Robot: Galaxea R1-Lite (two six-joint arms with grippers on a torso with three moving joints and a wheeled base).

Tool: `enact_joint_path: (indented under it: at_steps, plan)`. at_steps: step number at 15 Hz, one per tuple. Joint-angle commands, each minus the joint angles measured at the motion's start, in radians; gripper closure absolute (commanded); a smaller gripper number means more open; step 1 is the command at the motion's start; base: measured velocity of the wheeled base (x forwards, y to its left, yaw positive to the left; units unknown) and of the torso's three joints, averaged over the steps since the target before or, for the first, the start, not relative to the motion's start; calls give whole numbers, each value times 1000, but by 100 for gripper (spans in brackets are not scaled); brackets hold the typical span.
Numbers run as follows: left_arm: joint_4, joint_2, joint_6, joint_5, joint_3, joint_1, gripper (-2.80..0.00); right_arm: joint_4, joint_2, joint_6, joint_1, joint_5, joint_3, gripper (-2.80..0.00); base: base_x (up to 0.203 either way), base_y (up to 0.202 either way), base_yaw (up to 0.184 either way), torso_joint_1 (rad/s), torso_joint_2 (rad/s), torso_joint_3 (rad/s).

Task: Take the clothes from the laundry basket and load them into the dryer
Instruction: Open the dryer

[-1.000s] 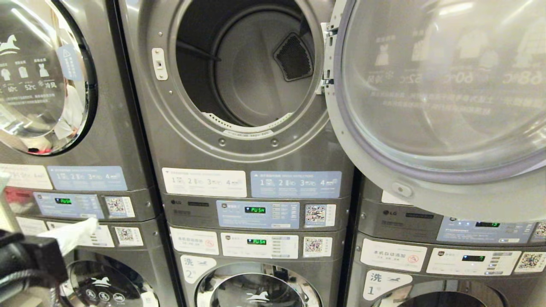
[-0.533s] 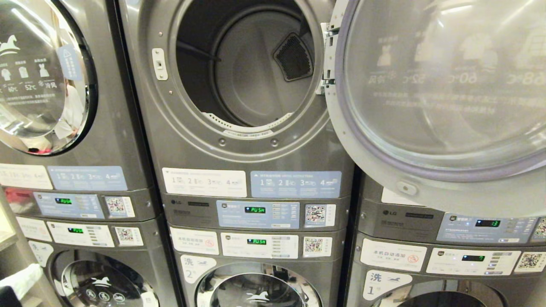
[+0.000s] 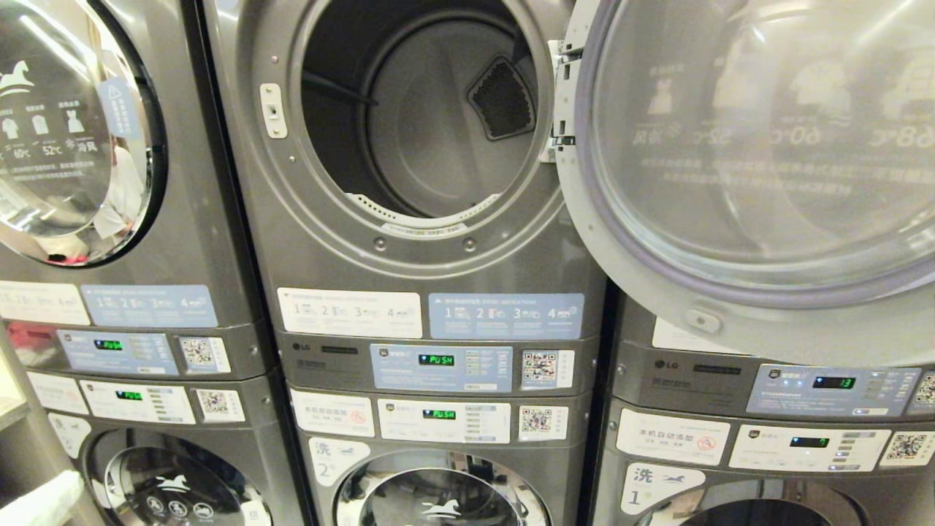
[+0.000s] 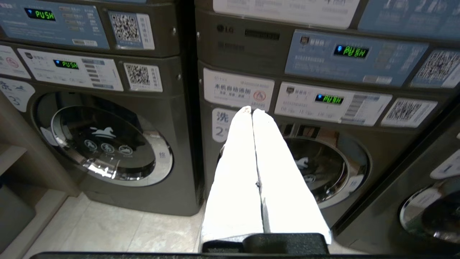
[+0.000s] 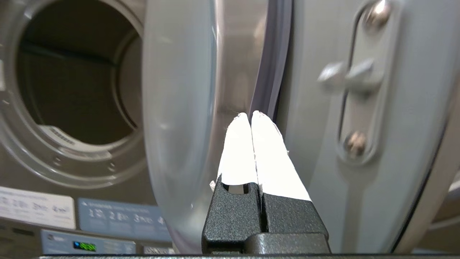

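Note:
The dryer (image 3: 431,124) in the middle stack stands with its round drum empty and dark. Its glass door (image 3: 752,161) is swung open to the right. My right gripper (image 5: 250,114) is shut with nothing in it, its white tips close to the door's inner rim, beside the purple seal (image 5: 267,72) and the latch (image 5: 354,75). My left gripper (image 4: 251,109) is shut and empty, held low in front of the lower washers; its white fingers (image 3: 44,500) show at the head view's lower left corner. The laundry basket and the clothes are out of view.
Closed dryers stand left (image 3: 66,131) and right of the open one. Control panels (image 3: 438,365) and washer doors (image 4: 107,140) sit below. A pale tiled floor (image 4: 118,230) and a shelf edge (image 4: 14,154) lie at the left.
My left gripper has dropped from beside the left control panel to the lower left corner of the head view. The open door has shifted slightly.

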Motion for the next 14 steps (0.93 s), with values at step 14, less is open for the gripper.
enact_joint_path:
  at_steps: [14]
  plan:
    - [161, -354, 181, -277, 217, 13, 0, 6, -367, -44, 6, 106, 651, 0, 0, 0, 0, 0, 0, 0]
